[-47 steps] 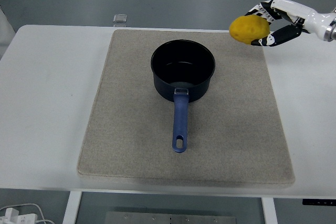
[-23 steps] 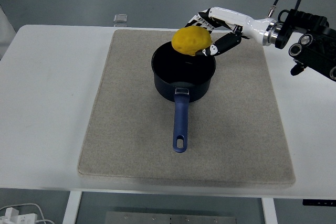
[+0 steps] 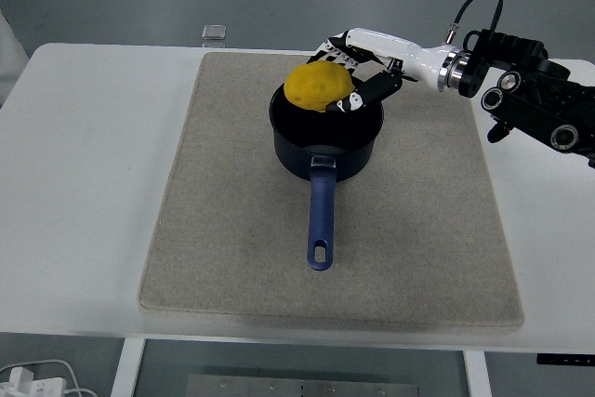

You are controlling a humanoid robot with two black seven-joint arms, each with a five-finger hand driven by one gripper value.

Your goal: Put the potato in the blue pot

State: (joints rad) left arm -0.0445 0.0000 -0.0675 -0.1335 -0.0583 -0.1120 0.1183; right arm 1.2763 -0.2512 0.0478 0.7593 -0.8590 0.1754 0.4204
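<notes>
The right hand (image 3: 358, 67) had its fingers clamped on the round yellow potato (image 3: 321, 86), just above the dark blue metal pot (image 3: 324, 137).

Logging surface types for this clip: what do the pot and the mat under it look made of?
The blue pot looks like enamelled or coated metal: smooth dark-blue wall with soft sheen, and a matte handle, possibly plastic. The mat looks like felt or woven fabric: beige, dull, finely speckled, no glare.
</notes>
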